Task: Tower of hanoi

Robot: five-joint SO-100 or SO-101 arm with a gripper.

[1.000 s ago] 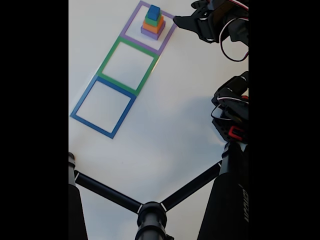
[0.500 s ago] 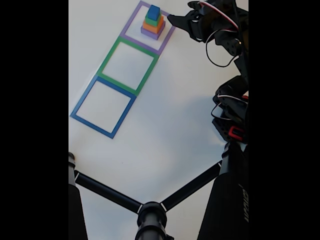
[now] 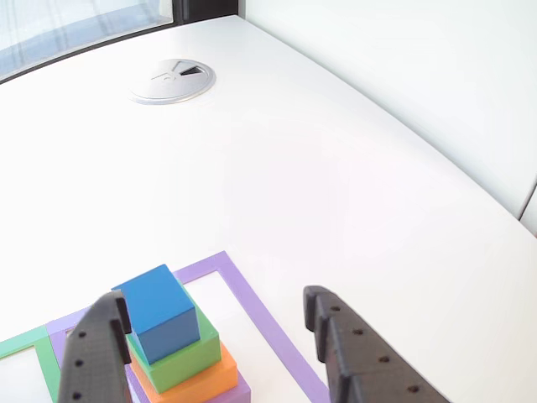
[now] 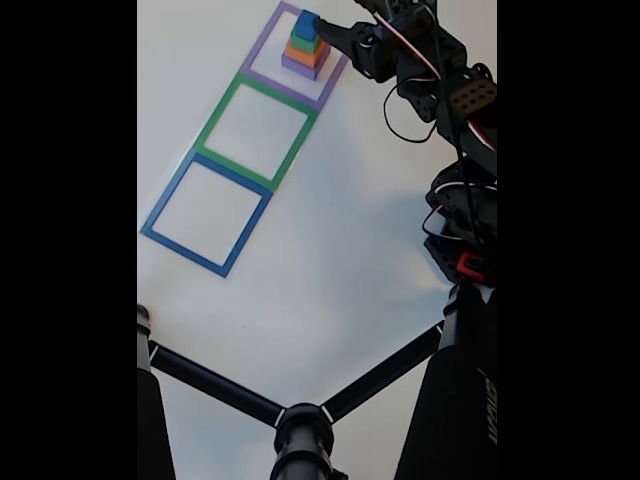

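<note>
Between hand (image 3: 214, 323) fingers (spread): blue cube (image 3: 159, 311)

A blue cube (image 3: 159, 311) tops a green block (image 3: 178, 361), an orange block (image 3: 201, 384) and a purple block (image 4: 303, 69) on a white surface (image 3: 336, 168). Flat purple (image 4: 335, 75), green (image 4: 215, 115) and blue (image 4: 165, 205) square outlines. The tool (image 3: 214, 323) is black.

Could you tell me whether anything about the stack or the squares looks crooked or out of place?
Nothing stands out. The blue cube sits squarely atop the green block and orange block inside the purple outline; the open tool straddles the cube.
</note>
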